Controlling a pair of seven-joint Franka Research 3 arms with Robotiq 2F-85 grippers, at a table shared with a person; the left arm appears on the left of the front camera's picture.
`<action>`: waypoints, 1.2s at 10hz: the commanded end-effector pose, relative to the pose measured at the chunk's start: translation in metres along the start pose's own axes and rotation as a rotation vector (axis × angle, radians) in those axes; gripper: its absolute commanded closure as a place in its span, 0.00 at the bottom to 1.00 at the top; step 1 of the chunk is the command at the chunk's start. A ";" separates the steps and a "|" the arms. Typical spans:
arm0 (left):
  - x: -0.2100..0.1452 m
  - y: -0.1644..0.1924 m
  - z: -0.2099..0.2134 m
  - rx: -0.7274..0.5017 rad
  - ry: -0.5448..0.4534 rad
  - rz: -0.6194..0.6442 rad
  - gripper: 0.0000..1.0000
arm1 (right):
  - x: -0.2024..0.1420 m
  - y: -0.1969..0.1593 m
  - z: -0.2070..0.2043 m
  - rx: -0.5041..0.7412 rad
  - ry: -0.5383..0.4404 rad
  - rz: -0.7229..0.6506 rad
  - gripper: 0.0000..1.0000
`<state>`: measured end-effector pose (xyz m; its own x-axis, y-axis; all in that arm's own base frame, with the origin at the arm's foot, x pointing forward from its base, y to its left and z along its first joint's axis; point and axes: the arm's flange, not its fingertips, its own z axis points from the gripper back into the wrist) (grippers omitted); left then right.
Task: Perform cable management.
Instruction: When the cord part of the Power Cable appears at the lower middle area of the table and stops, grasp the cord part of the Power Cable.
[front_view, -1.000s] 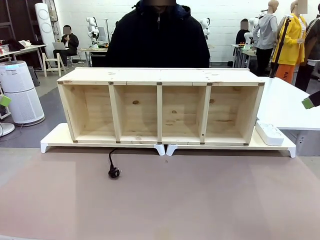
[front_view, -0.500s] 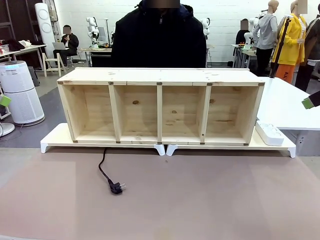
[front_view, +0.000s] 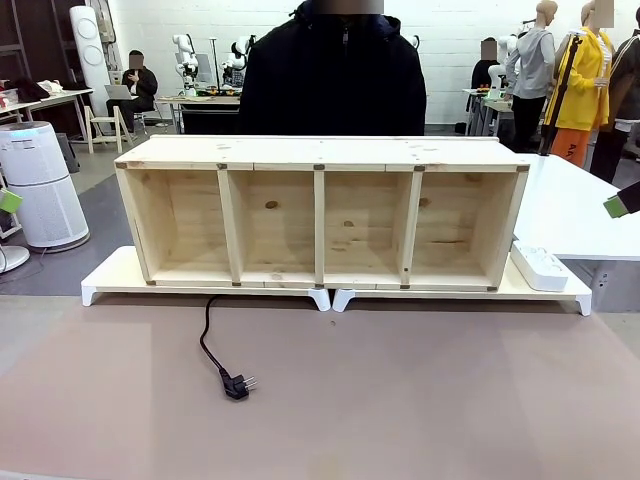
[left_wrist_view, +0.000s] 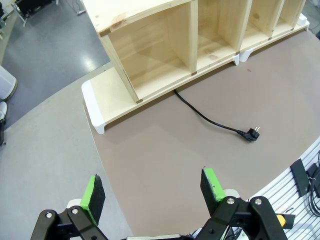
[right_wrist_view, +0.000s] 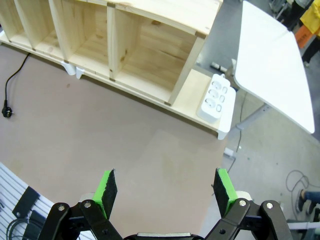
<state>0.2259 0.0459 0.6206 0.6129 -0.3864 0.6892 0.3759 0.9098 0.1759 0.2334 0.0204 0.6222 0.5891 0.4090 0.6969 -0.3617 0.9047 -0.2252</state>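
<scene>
The thin black cable (front_view: 207, 335) comes out from under the white riser below the wooden shelf and curves across the brown mat, ending in a small two-pin plug (front_view: 236, 385). From the left wrist the cable (left_wrist_view: 205, 117) and its plug (left_wrist_view: 250, 134) lie well ahead of my left gripper (left_wrist_view: 152, 192), which is open and holds nothing. My right gripper (right_wrist_view: 166, 192) is open too, high above the mat; its camera catches the cable (right_wrist_view: 14, 77) and plug (right_wrist_view: 6, 111) at the far left edge.
A four-bay wooden shelf (front_view: 320, 212) stands on two white risers (front_view: 110, 280). A white power strip (front_view: 540, 267) lies on the right riser, also seen as the power strip (right_wrist_view: 216, 98) from the right wrist. A person in a black jacket (front_view: 335, 85) stands behind the shelf. A white table (front_view: 580, 205) adjoins on the right.
The cable has slid further out from under the shelf onto the mat; its plug has moved toward the near edge and slightly right. The person has shifted to the right.
</scene>
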 end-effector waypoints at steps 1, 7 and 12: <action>0.001 0.002 -0.002 0.013 -0.002 0.016 0.00 | 0.000 -0.001 -0.001 -0.005 0.003 -0.002 0.00; 0.001 0.002 -0.002 0.013 -0.002 0.016 0.00 | 0.014 0.011 -0.005 0.028 -0.004 0.055 0.00; 0.001 0.002 -0.002 0.013 -0.002 0.016 0.00 | 0.073 0.083 -0.032 0.153 -0.048 0.234 0.00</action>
<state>0.2261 0.0461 0.6205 0.6134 -0.3860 0.6890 0.3756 0.9100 0.1754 0.2568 0.1195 0.6303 0.4548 0.5982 0.6598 -0.5633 0.7671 -0.3072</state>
